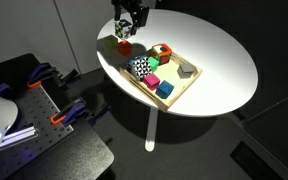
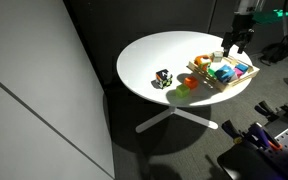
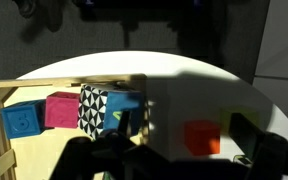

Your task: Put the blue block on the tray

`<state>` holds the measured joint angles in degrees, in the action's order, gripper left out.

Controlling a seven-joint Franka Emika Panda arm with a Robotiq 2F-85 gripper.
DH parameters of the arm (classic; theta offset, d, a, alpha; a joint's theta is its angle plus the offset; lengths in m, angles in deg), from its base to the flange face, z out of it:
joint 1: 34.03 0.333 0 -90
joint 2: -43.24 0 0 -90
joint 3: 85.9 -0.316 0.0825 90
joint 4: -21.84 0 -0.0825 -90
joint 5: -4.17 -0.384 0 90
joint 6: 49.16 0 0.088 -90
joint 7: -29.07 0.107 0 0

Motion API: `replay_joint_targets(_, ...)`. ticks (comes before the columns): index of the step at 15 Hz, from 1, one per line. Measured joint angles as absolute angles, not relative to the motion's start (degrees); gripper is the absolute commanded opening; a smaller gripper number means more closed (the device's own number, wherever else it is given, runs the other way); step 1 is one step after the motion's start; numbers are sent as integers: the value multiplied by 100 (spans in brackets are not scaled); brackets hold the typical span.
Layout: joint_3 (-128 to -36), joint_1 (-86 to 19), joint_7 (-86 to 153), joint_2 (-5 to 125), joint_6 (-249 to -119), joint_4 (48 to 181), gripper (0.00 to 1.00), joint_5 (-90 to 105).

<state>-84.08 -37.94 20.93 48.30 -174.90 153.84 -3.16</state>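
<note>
One tray (image 3: pixel 44 85), one checkered block (image 3: pixel 92 108), one pink block (image 3: pixel 61 110), one orange block (image 3: pixel 201 137) — and one blue block (image 3: pixel 21 120) (counted in the wrist view).

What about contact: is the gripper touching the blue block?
Apart. In an exterior view the gripper hangs beyond the tray's corner, near the orange block; the blue block lies on the tray, well away.

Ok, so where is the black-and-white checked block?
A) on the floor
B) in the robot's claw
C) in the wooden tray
C: the wrist view shows the checked block inside the wooden tray, right beside a pink block.
</note>
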Motion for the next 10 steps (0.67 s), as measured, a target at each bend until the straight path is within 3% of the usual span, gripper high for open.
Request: replay_joint_targets(10, -8413, -3686, 2815, 3907, -17815, 15914, 100, 181)
